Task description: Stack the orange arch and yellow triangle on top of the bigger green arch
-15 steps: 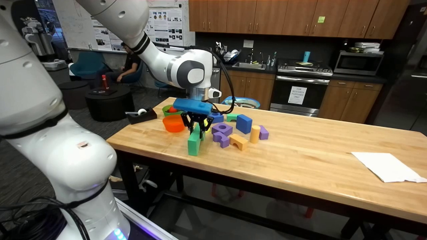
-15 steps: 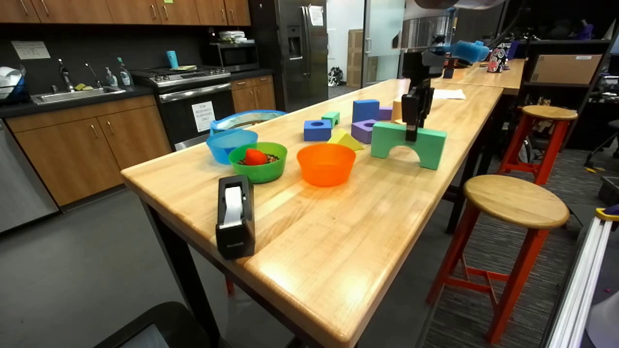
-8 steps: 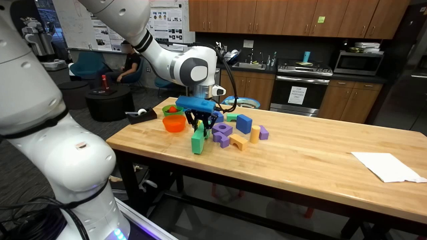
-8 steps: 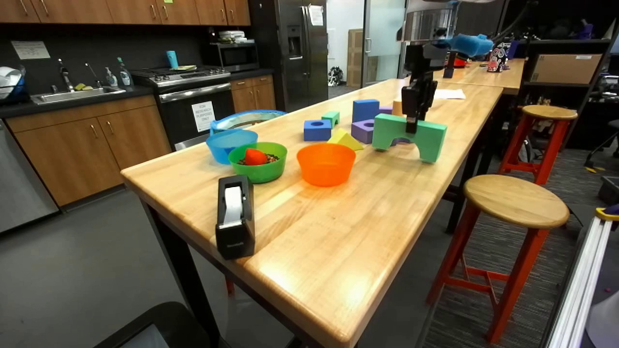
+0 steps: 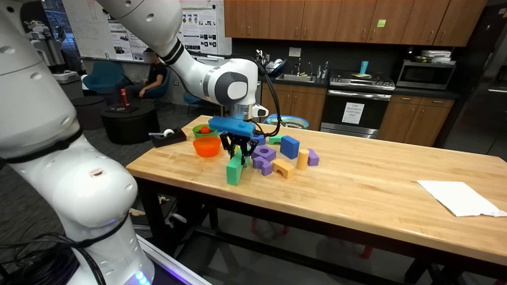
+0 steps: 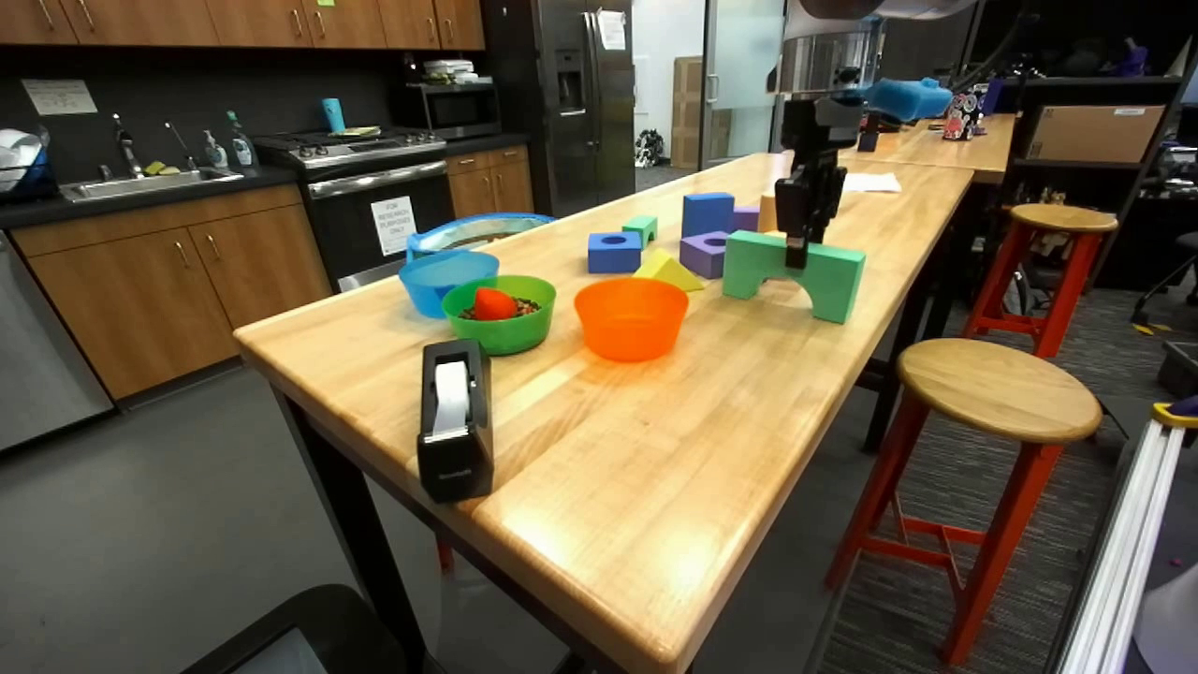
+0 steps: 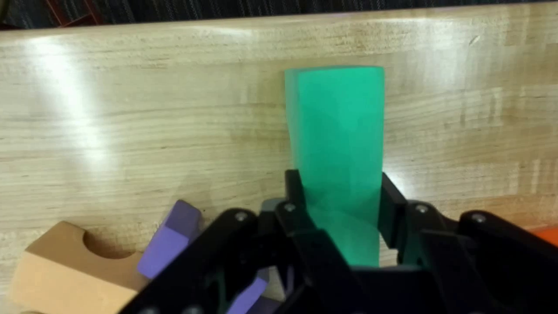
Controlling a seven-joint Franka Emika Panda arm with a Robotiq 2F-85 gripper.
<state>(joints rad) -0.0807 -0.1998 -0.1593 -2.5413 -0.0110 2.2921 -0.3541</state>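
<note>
The bigger green arch (image 5: 233, 174) stands upright near the table's front edge, at the table top or just above it. It also shows in an exterior view (image 6: 838, 281) and in the wrist view (image 7: 338, 126). My gripper (image 7: 339, 179) is shut on it from above, one finger against each side of its top bar. The orange arch (image 5: 283, 168) lies right of it and of the purple arch; it shows in the wrist view (image 7: 74, 270) at lower left. The yellow triangle (image 6: 666, 270) rests on the table beyond the green arch, mostly hidden behind the gripper in an exterior view (image 5: 237, 149).
A purple arch (image 5: 261, 164) is close beside the green arch. A purple block with a hole (image 5: 270, 154), blue block (image 5: 290, 147), orange cylinder (image 5: 302, 159) and smaller green arch (image 6: 641, 227) stand behind. An orange bowl (image 6: 632, 328), green bowl (image 6: 505, 329) and tape dispenser (image 6: 456, 449) are nearby.
The gripper lifted the green arch slightly and shifted it a little toward the other blocks, then lowered it again. The other blocks have not moved.
</note>
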